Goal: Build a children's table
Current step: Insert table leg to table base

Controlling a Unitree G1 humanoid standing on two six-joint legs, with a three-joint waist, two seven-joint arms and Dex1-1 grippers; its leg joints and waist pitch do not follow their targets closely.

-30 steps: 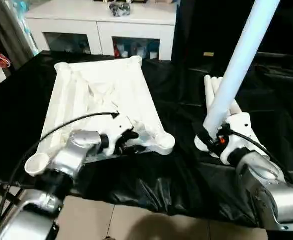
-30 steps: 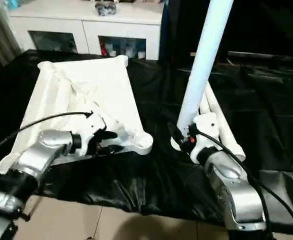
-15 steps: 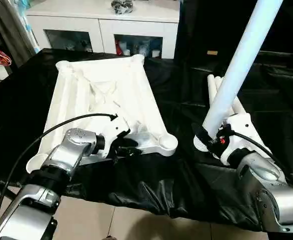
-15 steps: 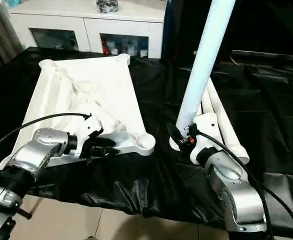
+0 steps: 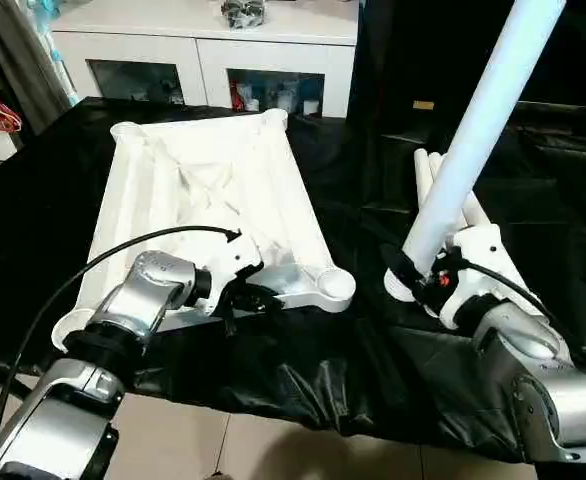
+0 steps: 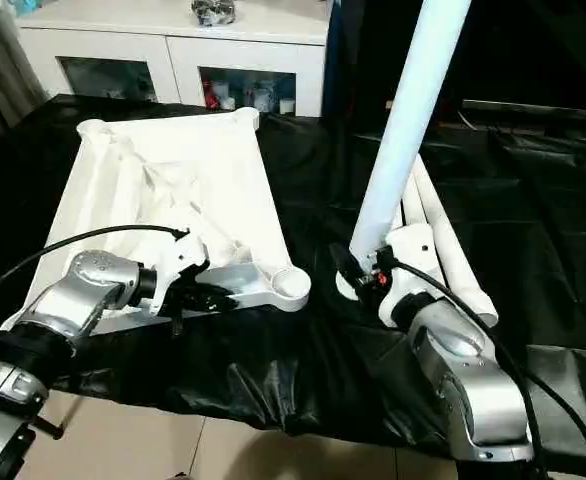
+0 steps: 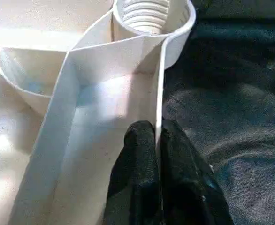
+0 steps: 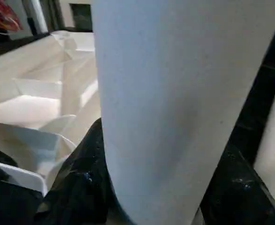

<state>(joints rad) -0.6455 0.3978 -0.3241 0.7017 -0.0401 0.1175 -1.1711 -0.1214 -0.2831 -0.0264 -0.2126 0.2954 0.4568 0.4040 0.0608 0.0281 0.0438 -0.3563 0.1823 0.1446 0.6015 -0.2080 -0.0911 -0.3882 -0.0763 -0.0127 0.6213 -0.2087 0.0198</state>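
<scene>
The children's table top (image 5: 208,205) lies upside down on a black-draped work surface (image 5: 33,220), ribbed underside up, its near-right corner socket (image 5: 330,287) open to the camera. The left gripper (image 7: 157,140) is pinched on the thin side wall of the top just behind that socket, one black finger on each face of the wall, as the left wrist view shows; from the head camera those fingers are visible below the wrist housing. The right gripper (image 6: 358,272) holds one white leg (image 5: 473,140) near its lower end, tilted up and away, its upper end cut off by the frame's top edge. In the right wrist view the leg blocks most of the scene and the black fingers (image 8: 81,178) show on either side of it. Further legs (image 6: 435,235) lie on the cloth behind the right gripper, partly hidden by it, so their number is hard to make out. The black sheeting (image 5: 303,385) hangs in folds over the near edge above a tiled floor (image 5: 273,450). Behind stands a white glass-door cabinet (image 5: 208,60), a small dark object (image 5: 241,12) on top too indistinct to identify.
</scene>
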